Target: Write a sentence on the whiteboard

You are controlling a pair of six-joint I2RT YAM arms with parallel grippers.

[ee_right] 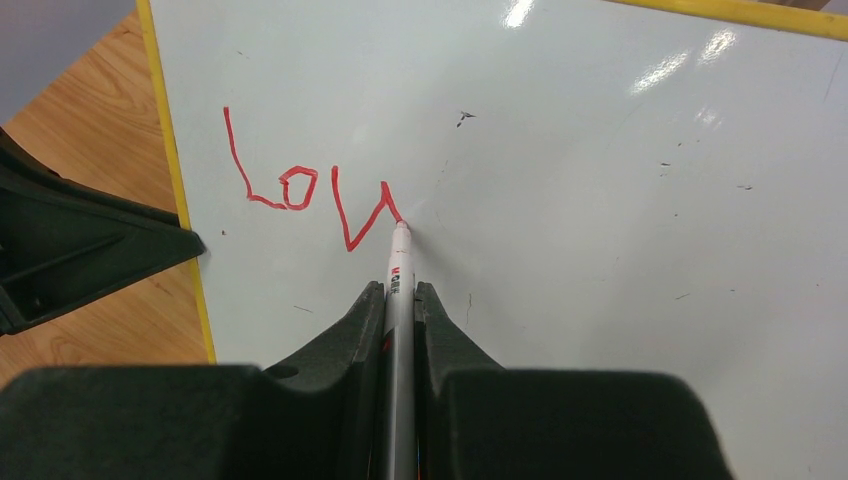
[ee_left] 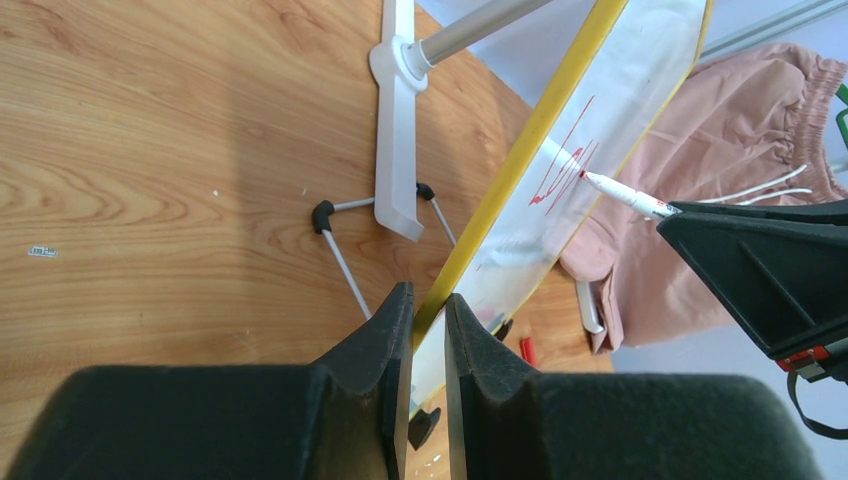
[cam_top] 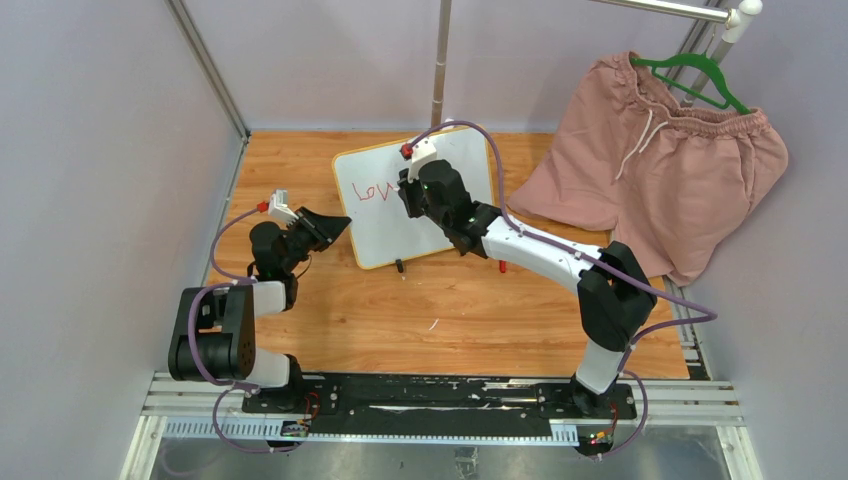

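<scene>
Against the whiteboard [cam_top: 380, 235], right jaws clamp a marker [ee_right: 399, 270]; left jaws pinch its edge.

Glossy white whiteboard [ee_right: 620, 230] w/ smooth yellow frame [ee_right: 177, 200]; glare spots beyond the marker [ee_right: 398, 265] tip. Marker barrel: smooth white plastic. Matt black, slightly grainy fingers on right gripper [ee_right: 400, 292]. Varnished wood-grain tabletop [cam_top: 400, 310]. Soft pink cloth shorts [cam_top: 660, 170] right of marker; shiny metal pole [cam_top: 441, 60] beyond board.

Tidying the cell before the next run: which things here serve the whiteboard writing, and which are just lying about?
In use: whiteboard, red writing, marker in right claw, left claw clamping the board's edge.
Lying about: pink shorts, green hanger, metal pole.
</scene>
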